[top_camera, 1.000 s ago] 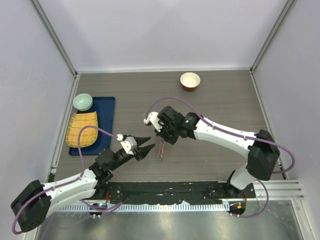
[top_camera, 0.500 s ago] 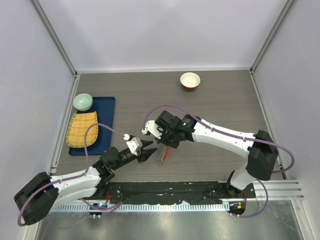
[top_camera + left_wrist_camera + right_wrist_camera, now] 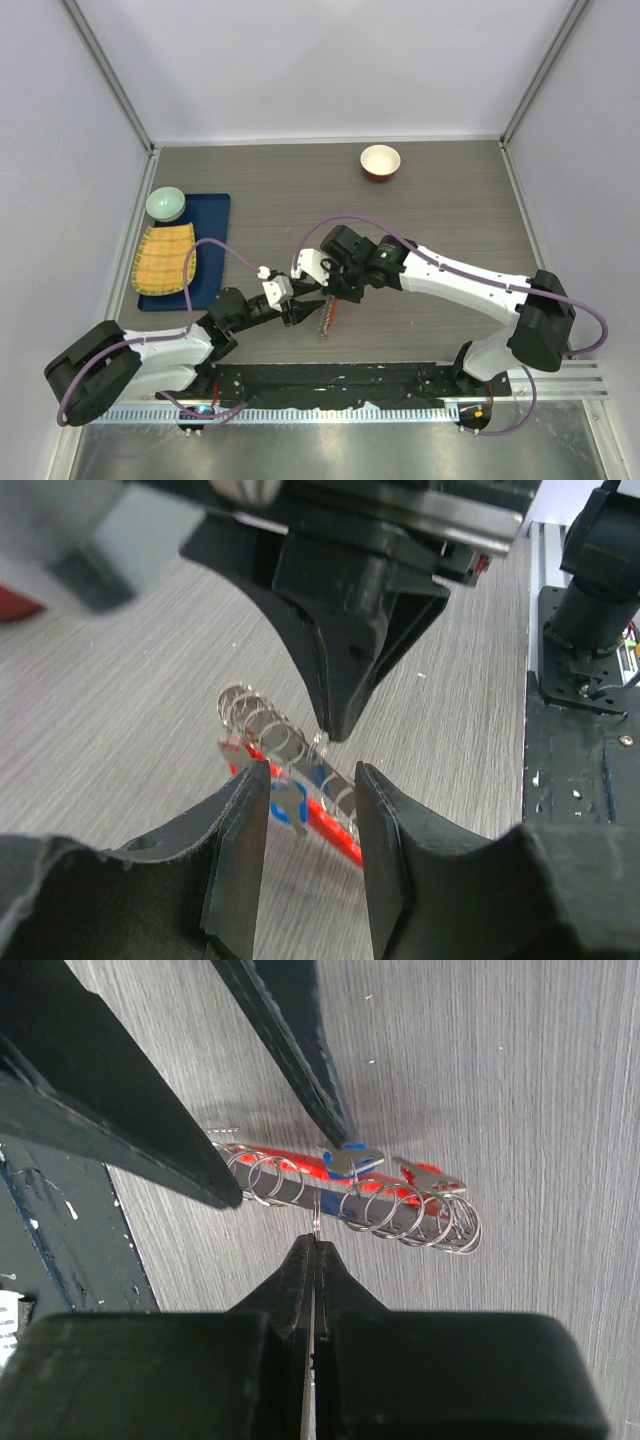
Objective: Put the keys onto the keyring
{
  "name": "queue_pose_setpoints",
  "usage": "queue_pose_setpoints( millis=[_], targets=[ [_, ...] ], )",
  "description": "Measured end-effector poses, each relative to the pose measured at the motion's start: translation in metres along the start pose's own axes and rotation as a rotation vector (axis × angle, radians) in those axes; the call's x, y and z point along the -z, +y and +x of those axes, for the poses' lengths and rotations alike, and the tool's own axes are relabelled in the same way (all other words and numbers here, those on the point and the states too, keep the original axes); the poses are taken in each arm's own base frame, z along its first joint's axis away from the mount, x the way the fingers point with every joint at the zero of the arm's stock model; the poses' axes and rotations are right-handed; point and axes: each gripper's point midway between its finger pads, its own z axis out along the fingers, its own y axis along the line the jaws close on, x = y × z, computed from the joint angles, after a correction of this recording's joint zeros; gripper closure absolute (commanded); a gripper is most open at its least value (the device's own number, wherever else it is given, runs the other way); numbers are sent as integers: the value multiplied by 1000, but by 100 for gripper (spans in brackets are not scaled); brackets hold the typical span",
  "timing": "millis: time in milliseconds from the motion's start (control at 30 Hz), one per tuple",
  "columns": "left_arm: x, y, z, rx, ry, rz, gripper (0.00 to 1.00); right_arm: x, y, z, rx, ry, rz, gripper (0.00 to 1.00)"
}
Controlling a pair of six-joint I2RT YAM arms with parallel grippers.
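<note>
Top view: both arms meet just below centre frame. The keyring (image 3: 325,319) is held up above the grey wood table (image 3: 440,200) there, a short red-and-silver strip running up-down.

Right gripper (image 3: 329,298) comes in from the right and points down at the keyring's upper end. In the right wrist view its fingers (image 3: 300,1270) are pressed fully together at bottom centre, and the tip looks to pinch one thin wire ring (image 3: 315,1218) of the silvery coil – v. fine, hard to be sure.

Left gripper (image 3: 304,311) comes in from lower left, well above the table. In the left wrist view its jaws stand about half apart and hold nothing, w/ the keyring seen through the gap between the two black fingers (image 3: 238,840) – red bar (image 3: 335,830) at centre bottom, rings toward centre left. The blue-headed key (image 3: 290,802) lies on the bar, just by the left-hand finger. In the right wrist view one left-arm finger reaches the blue-headed key at centre frame; the other sits by the coil's left end.

Elsewhere, well apart: a red-rimmed white bowl (image 3: 380,161) at top centre; at left, a blue tray (image 3: 215,215) w/ a green bowl (image 3: 166,204) and a yellow mat (image 3: 165,258).
</note>
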Motion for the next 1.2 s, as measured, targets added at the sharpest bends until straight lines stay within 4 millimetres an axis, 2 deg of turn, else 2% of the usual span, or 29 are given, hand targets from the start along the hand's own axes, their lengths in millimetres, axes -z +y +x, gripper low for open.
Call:
queue_pose_setpoints(
  millis=[167, 500, 767, 1067, 1200],
  targets=[
    [-9, -3, -9, -17, -29, 37, 61, 2, 3, -4, 16, -31, -16, 99],
    [-14, -9, -4, -25, -16, 85, 75, 7, 6, -9, 27, -68, -26, 99],
    [-16, -9, -6, -29, -20, 92, 82, 7, 8, -8, 29, -74, -34, 99],
    [-16, -10, -4, -26, -15, 96, 80, 7, 9, -8, 32, -79, -38, 99],
    [-17, -10, -5, -27, -15, 97, 75, 8, 9, -8, 32, -80, -38, 99]
  ],
)
